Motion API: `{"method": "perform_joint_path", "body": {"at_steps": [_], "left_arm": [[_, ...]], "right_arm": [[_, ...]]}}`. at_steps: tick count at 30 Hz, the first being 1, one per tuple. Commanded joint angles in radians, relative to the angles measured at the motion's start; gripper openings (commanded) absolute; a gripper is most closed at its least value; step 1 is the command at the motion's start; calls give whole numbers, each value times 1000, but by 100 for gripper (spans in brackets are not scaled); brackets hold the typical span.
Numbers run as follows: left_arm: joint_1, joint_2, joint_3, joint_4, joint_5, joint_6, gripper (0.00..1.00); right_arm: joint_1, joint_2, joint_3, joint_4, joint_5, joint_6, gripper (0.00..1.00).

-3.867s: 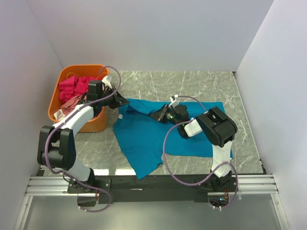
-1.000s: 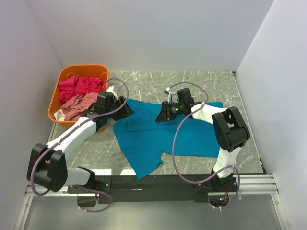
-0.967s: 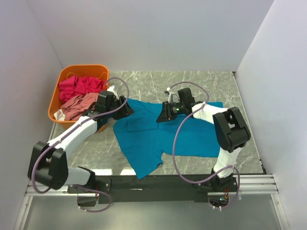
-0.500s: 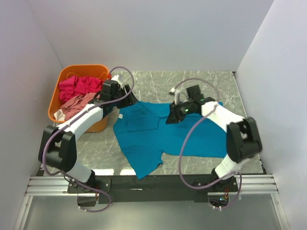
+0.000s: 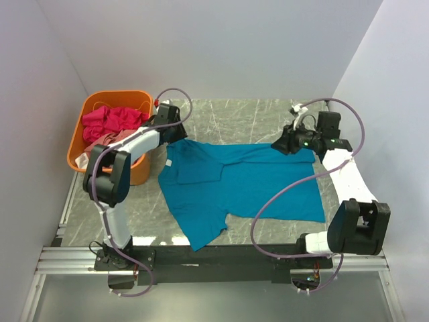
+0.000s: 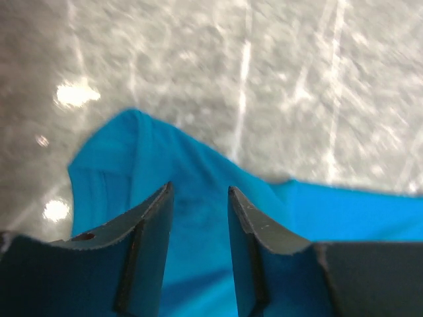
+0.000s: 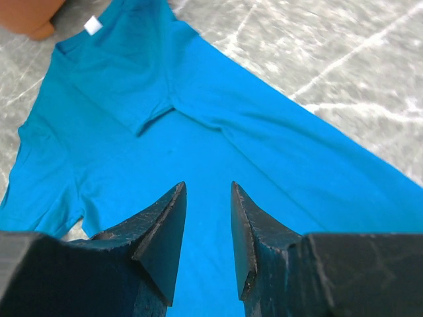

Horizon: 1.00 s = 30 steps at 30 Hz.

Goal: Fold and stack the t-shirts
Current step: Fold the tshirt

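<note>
**Left gripper**: two dark fingers standing apart, a plain gap between them with no cloth pinched in it. It is poised over the far left corner of the teal-blue t-shirt, just beside the orange plastic basket. In the top view it sits at the shirt's far left edge.

**Right gripper**: fingers parted and nothing clamped, with teal cloth showing through the gap below. It points back along the shirt from the far right corner.

**Teal-blue t-shirt**: laid out nearly flat on the table between the two grippers.
- Collar end lies to the left, marked by a small white tag.
- Hem lies to the right.
- One sleeve points toward the near edge.
- A flap of cloth lies folded over onto the body near the collar end.
- The far edge runs fairly straight from one gripper to the other.

**Magenta-pink t-shirt**: bunched inside the basket, toward its far side.

**Dusty salmon-pink t-shirt**: crumpled in the same basket on the nearer side, partly hidden by the left arm.

**Table**: grey marbled top, enclosed by plain white walls.
</note>
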Motion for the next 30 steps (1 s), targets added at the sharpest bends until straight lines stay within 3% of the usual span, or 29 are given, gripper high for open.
{"method": "perform_joint_path", "body": {"at_steps": [1,17,24,30], "left_arm": [[3,47,94,-65,-108,15,43],[3,234,267,-206,-194,117,43],[3,252,293,-200,-213,142,30],[22,278,329,-213,-203,154,6]], "right_arm": [[-45,-4,-5,12,-61,-1,41],[-120,35,0,9,-97,25,41],[-138,36,10,-8,-86,13,41],[-167,28,35,-36,70,-35,41]]}}
